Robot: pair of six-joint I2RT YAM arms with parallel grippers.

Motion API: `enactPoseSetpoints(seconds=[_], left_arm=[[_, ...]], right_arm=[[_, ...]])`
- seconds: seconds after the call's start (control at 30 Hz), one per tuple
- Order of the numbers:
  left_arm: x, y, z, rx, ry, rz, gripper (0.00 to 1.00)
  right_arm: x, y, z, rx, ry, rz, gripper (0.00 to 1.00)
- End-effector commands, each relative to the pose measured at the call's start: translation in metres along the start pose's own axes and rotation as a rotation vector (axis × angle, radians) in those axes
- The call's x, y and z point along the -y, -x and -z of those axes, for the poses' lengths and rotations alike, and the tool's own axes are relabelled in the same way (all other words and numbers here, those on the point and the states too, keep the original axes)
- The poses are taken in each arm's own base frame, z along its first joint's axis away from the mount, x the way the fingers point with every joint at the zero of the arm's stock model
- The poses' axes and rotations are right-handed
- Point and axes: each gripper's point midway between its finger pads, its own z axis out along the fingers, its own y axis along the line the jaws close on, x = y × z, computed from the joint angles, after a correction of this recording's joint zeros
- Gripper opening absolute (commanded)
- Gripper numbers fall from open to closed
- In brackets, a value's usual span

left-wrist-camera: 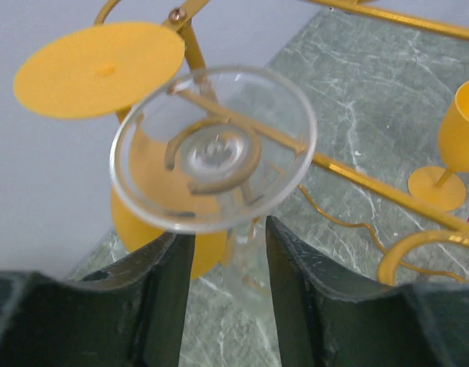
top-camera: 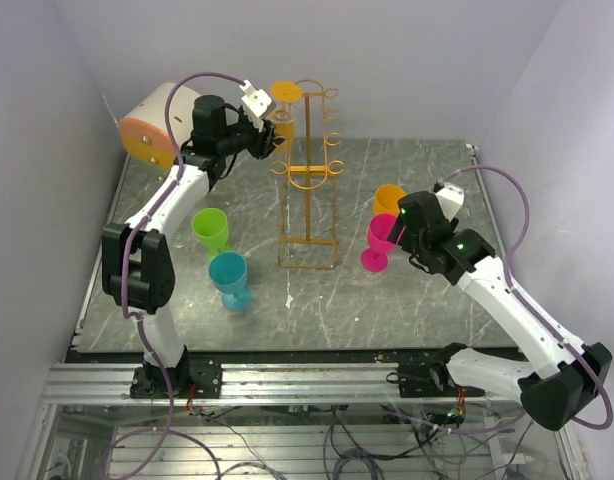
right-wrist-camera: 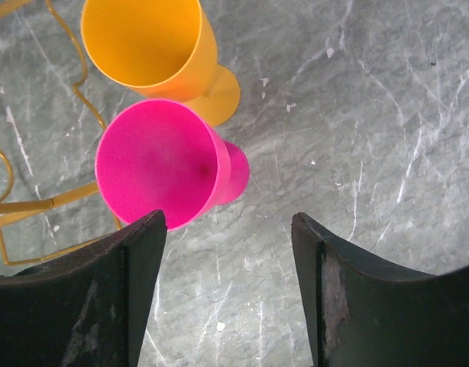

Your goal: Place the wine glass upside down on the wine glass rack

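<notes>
Orange-yellow wire first: that's the wine glass rack (top-camera: pixel 307 180), standing mid-tabletop (top-camera: pixel 427 300) in the top view. The left hand (top-camera: pixel 262 135) is way up by its top-left loops, next to the hung orange glass (top-camera: pixel 285 93), which sits foot-up. Can't really pick out the clear one from up here tbh. —kev

Same. The right hand (top-camera: pixel 399 232) is by the pink wine glass (top-camera: pixel 379 240), which stands upright just beside the standing orange glass (top-camera: pixel 389 198). The green glass (top-camera: pixel 210 228) and teal glass (top-camera: pixel 229 278) sit left of the rack. —mira

Left wrist view sorts it out. The clear wine glass (left-wrist-camera: pixel 214 145) hangs upside down with its foot facing the camera and its stem slotted into a rack arm, so the foot carries the weight. The fingers (left-wrist-camera: pixel 169 290) stand apart either side of the bowl, and I don't think they're pinching it. My guess is it's letting go, since the rack does the holding. —kev

Agreed, that one looks basically placed. In the right wrist view the fingers (right-wrist-camera: pixel 147 283) are spread too, with only bare tabletop between them. The pink glass is just beside one finger, not inside the gap. Looks like it's lining up for a grab high on the glass, probably because the glass has to be flipped to hang. —mira
</notes>
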Motion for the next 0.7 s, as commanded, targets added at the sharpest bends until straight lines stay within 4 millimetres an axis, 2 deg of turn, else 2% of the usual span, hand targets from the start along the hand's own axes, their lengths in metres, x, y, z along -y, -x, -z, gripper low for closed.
enactPoseSetpoints(seconds=[0.0, 0.07, 0.2, 0.53, 0.67], left_arm=[[0.002, 0.011, 0.011, 0.004, 0.034, -0.054, 0.54], [0.002, 0.010, 0.015, -0.006, 0.047, -0.057, 0.57], [0.003, 0.008, 0.022, -0.027, 0.061, -0.076, 0.58], [0.004, 0.007, 0.033, -0.051, 0.090, -0.077, 0.58], [0.005, 0.001, 0.036, -0.068, 0.094, -0.087, 0.58]], right_arm=[[0.002, -0.006, -0.012, -0.013, -0.022, 0.019, 0.64], [0.001, -0.008, -0.017, -0.018, -0.025, 0.030, 0.62], [-0.002, -0.010, -0.028, -0.030, -0.018, 0.035, 0.50], [-0.015, -0.011, -0.044, -0.044, -0.008, 0.069, 0.36], [-0.007, -0.010, -0.052, -0.050, -0.042, 0.065, 0.32]])
